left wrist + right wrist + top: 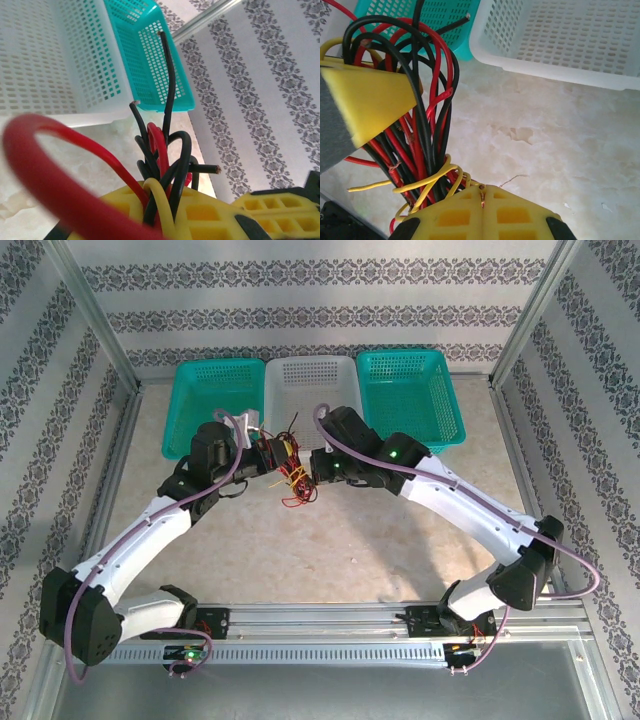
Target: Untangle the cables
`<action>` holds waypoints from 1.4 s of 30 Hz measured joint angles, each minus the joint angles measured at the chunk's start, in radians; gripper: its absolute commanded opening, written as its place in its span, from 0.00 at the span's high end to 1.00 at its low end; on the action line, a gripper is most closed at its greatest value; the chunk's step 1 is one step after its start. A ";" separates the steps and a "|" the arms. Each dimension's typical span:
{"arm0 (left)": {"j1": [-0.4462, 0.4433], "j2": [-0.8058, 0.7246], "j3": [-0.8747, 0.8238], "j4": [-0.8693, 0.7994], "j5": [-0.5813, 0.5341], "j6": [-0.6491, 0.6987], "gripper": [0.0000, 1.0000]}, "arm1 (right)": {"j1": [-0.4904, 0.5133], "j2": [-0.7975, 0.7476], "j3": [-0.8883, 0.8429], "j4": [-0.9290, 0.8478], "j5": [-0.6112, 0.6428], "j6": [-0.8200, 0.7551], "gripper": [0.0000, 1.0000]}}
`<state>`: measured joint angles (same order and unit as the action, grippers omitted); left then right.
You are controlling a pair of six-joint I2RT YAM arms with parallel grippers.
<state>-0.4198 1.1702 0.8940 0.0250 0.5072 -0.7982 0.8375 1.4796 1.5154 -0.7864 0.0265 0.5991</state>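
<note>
High rear overview; two close wrist views, both onto cables [427,125], white basket [560,40].

No legible text, labels, or numbers

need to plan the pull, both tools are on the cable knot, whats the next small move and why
Probably ease the right tool slowly away from the left tool. It is shut at one end of the cables, seemingly pinching a strand, while the left tool holds the tangled bundle off the table.
</note>
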 measured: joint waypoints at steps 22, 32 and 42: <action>-0.034 0.222 -0.129 1.120 0.274 -0.587 1.00 | -0.390 -0.190 -0.457 0.618 -0.599 0.245 1.00; -0.075 0.020 -0.113 0.968 -0.022 -0.303 1.00 | -0.293 -0.182 -0.819 1.195 -0.564 0.554 1.00; -0.087 -0.090 -0.116 0.697 -0.446 -0.035 1.00 | -0.119 -0.255 -0.959 1.363 -0.367 0.648 1.00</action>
<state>-0.5072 1.0805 0.7784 0.7223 0.0612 -0.8333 0.7185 1.2247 0.5564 0.5766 -0.3401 1.2469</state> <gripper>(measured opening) 0.130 0.057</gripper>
